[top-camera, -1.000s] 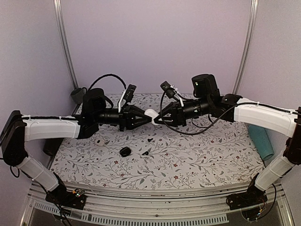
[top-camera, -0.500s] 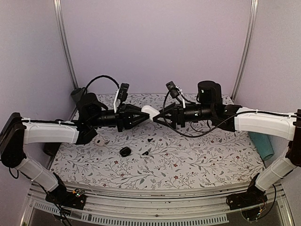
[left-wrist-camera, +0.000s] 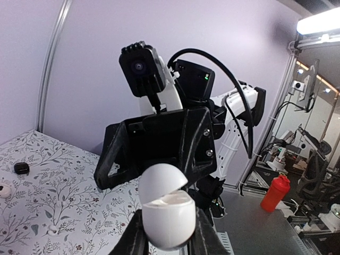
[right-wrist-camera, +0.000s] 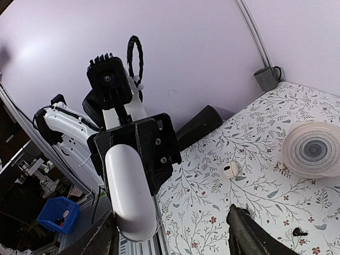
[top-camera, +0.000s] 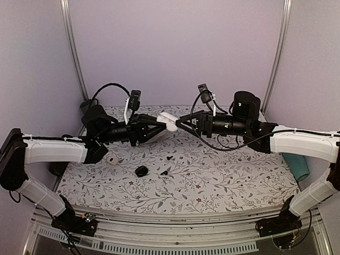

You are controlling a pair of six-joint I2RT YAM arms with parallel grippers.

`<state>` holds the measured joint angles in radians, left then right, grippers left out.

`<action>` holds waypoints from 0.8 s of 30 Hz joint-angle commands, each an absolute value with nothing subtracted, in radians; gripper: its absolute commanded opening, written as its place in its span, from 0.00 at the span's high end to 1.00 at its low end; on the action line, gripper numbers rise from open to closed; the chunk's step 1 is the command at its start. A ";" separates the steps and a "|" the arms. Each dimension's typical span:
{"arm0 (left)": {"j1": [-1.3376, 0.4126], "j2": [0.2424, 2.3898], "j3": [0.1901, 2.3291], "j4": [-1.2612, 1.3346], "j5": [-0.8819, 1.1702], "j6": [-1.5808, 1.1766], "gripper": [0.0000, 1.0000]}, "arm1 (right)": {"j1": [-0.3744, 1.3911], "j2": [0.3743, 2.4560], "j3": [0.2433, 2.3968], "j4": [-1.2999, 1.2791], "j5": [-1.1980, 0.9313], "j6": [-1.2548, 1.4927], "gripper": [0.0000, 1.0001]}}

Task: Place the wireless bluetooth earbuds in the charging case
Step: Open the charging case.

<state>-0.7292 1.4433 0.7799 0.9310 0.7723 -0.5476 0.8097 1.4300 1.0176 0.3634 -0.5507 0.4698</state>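
My left gripper point(top-camera: 161, 125) is shut on the white charging case point(top-camera: 168, 120), held in the air above the back of the table. In the left wrist view the charging case point(left-wrist-camera: 167, 212) sits between my fingers point(left-wrist-camera: 134, 240) with its lid slightly ajar. My right gripper point(top-camera: 180, 122) faces it from the right, open. In the right wrist view the case point(right-wrist-camera: 130, 186) stands just beside one of the right fingers point(right-wrist-camera: 101, 240), with a wide gap to the other. One white earbud point(top-camera: 112, 160) lies on the flowered table below the left arm, also seen as the earbud point(right-wrist-camera: 230, 170).
Small black bits point(top-camera: 141, 171) point(top-camera: 164, 172) point(top-camera: 170, 158) lie mid-table. A teal cylinder point(top-camera: 295, 159) sits at the right edge, a dark cup point(top-camera: 87, 107) at the back left, and a black cylinder point(right-wrist-camera: 199, 125) on the left. A translucent disc point(right-wrist-camera: 313, 149) rests on the table.
The right gripper has opened off the case and moved up. The left gripper has carried the case up and slightly back.
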 commanded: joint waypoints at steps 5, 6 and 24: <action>-0.742 1.410 0.778 0.987 0.812 -0.547 1.00 | 0.791 1.420 1.025 0.405 -0.505 0.519 0.29; -0.742 1.409 0.778 0.986 0.812 -0.546 1.00 | 0.792 1.422 1.027 0.406 -0.512 0.521 0.29; -0.741 1.433 0.813 0.938 0.794 -0.534 1.00 | 0.818 1.469 1.067 0.454 -0.691 0.510 0.61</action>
<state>-0.7311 1.4311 0.7811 0.9379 0.7959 -0.5426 0.8074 1.4464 1.0325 0.4282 -0.6464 0.5148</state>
